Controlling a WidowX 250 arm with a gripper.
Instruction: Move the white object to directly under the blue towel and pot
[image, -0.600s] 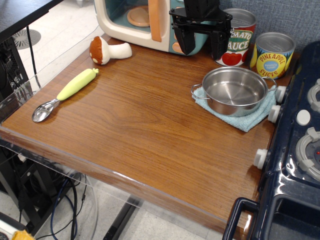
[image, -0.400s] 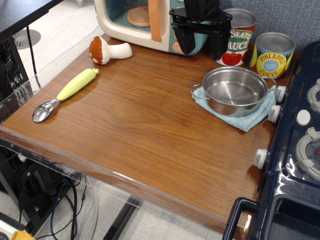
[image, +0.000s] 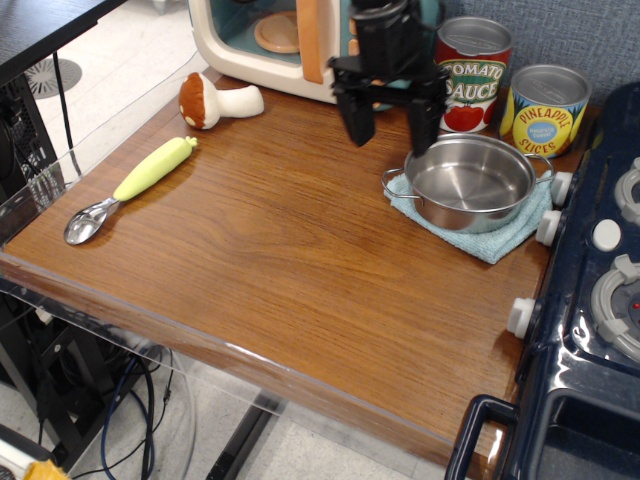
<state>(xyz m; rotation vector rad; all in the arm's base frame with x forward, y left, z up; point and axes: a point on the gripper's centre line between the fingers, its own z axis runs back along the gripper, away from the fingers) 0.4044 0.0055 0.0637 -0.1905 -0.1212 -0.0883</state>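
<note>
The plush mushroom (image: 219, 101), cream-white stem and reddish-brown cap, lies on its side at the back left of the wooden table, by the toy microwave. The shiny steel pot (image: 469, 182) sits on the folded light-blue towel (image: 487, 238) at the right. My black gripper (image: 390, 128) hangs open and empty above the table just left of the pot, well to the right of the mushroom.
A green-handled metal scoop (image: 133, 187) lies at the left. A toy microwave (image: 280, 45) stands at the back, with a tomato can (image: 474, 74) and a pineapple can (image: 544, 108) to its right. A dark blue toy stove (image: 597, 300) borders the table's right edge.
My gripper has moved down and slightly left, toward the table surface near the pot. Nothing else has moved.
</note>
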